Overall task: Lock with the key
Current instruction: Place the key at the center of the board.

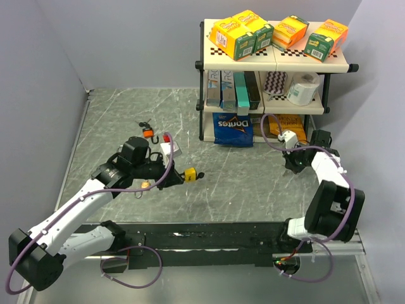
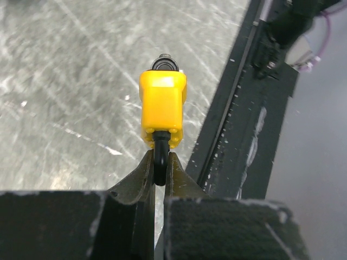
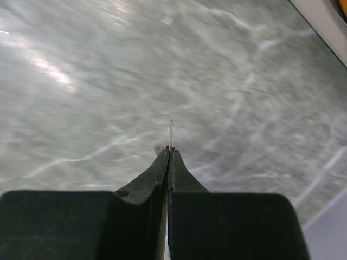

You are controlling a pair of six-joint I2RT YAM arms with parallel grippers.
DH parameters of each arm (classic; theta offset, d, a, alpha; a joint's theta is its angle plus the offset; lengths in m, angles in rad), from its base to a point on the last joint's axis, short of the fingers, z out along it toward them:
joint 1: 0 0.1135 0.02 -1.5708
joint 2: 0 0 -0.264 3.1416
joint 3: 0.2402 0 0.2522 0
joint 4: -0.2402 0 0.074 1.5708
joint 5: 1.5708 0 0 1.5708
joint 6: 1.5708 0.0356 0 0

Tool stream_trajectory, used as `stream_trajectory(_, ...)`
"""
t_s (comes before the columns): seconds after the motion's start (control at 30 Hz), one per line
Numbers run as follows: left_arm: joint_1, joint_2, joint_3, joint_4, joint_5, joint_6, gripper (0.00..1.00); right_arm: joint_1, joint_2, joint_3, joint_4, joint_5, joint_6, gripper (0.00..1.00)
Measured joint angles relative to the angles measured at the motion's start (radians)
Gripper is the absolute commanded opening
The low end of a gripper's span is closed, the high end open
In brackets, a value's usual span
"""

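Your left gripper (image 2: 160,157) is clamped on the black shackle (image 2: 159,162) of the yellow padlock (image 2: 162,108). The fingers (image 2: 142,176) pinch the loop from both sides, just below the body. The body hangs out past the tips, clear of the table (image 2: 65,81), with a dark round end (image 2: 164,61) at its far tip. You can judge that to be the keyway end, though the slot itself is not visible.

From above, the padlock (image 1: 189,173) sits left of centre. Its long axis runs about left to right, shackle end toward the left gripper (image 1: 180,175) and the free end pointing right.

Your right gripper (image 3: 169,151) is closed tight on the key (image 3: 171,131). Only a thin sliver of blade shows, edge-on, sticking straight out beyond the tips over bare table. From above, the right gripper (image 1: 292,163) hovers near the foot of the shelf (image 1: 204,82), well apart from the padlock and to its right.

So the lock lies to the left of the key hand, with open table between them, and its free end already faces that way. The coming move likely turns on bringing the blade onto that left-right axis. The right arm carries the key leftward while the left arm holds the body steady. How the blade is turned against the slot cannot be told from here.
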Motion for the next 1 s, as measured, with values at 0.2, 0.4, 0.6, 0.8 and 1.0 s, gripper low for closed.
stream_trajectory(0.2, 0.001, 0.0, 0.0, 0.009, -0.113, -0.079, 0.01, -0.056, 0.085, -0.001, 0.089, 0.052, -0.064, 0.0)
stream_trajectory(0.4, 0.003, -0.003, 0.0, 0.013, -0.115, -0.093, 0.01, -0.068, 0.131, -0.005, 0.142, 0.086, -0.101, 0.31)
stream_trajectory(0.6, 0.003, -0.005, 0.012, -0.01, -0.111, -0.045, 0.01, -0.068, 0.135, -0.005, 0.141, 0.088, -0.117, 0.58)
stream_trajectory(0.8, 0.003, -0.056, 0.024, -0.033, -0.046, 0.019, 0.01, -0.064, 0.046, 0.003, 0.035, 0.003, -0.151, 0.75)
stream_trajectory(1.0, 0.003, -0.084, 0.032, -0.04, 0.121, 0.037, 0.01, 0.071, -0.154, 0.075, -0.135, -0.175, -0.144, 0.96)
